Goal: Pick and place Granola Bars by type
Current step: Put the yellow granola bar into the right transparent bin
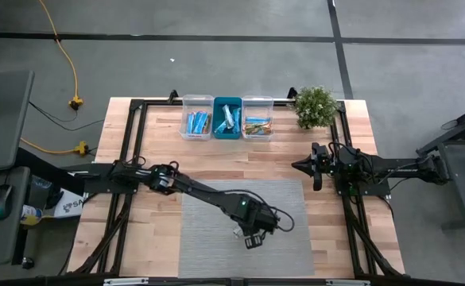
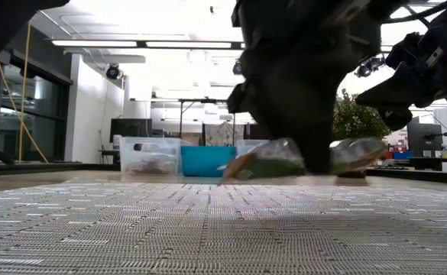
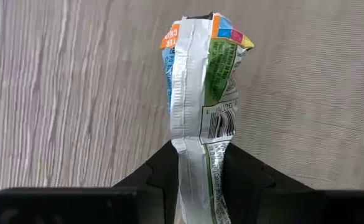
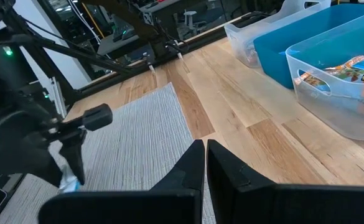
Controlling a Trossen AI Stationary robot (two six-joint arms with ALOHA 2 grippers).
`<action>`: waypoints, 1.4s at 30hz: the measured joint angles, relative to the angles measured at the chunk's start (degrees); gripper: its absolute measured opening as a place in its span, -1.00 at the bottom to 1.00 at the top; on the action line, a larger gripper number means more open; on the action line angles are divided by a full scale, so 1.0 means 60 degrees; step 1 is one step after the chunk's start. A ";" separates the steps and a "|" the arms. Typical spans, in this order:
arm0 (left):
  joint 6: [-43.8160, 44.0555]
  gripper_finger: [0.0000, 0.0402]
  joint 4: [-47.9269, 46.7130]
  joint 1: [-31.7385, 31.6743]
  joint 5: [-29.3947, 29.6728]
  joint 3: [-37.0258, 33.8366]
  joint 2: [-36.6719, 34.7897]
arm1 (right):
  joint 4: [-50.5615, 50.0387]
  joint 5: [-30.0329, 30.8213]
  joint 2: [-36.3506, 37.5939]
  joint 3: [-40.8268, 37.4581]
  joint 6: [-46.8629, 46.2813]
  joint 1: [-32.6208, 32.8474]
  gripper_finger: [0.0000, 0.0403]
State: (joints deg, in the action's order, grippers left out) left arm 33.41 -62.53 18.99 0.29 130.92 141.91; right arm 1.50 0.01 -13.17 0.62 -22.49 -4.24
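While the right gripper (image 4: 205,163) waits with its fingers pressed together over the bare wood near the three bins (image 1: 228,117), the left gripper (image 3: 197,163) is clamped on a granola bar (image 3: 200,93) with a green, orange and silver wrapper, over the grey mat (image 1: 208,238). More bars lie sorted in the bins at the table's (image 1: 137,238) far edge.
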 joint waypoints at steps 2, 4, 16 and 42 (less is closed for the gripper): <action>-0.0435 -0.52 0.0035 -0.0058 -0.0192 0.0194 0.0002 | 0.0000 -0.0004 0.0000 0.0000 -0.0001 0.0002 -1.00; -0.1014 -0.52 0.0293 -0.0133 -0.0472 0.0418 0.0000 | 0.0000 -0.0004 0.0000 0.0000 -0.0002 0.0002 -1.00; -0.3599 -0.52 0.6174 -0.0598 -0.3320 0.0680 -0.0590 | 0.0004 -0.0003 -0.0004 0.0000 0.0001 0.0002 -1.00; -0.3858 -0.52 1.0008 -0.3512 -0.3865 0.0677 -0.2608 | -0.0004 -0.0004 0.0002 0.0000 -0.0001 0.0002 -1.00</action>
State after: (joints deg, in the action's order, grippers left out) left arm 10.26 -2.48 -2.08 -22.90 134.98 126.26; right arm 1.48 -0.01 -13.16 0.62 -22.49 -4.23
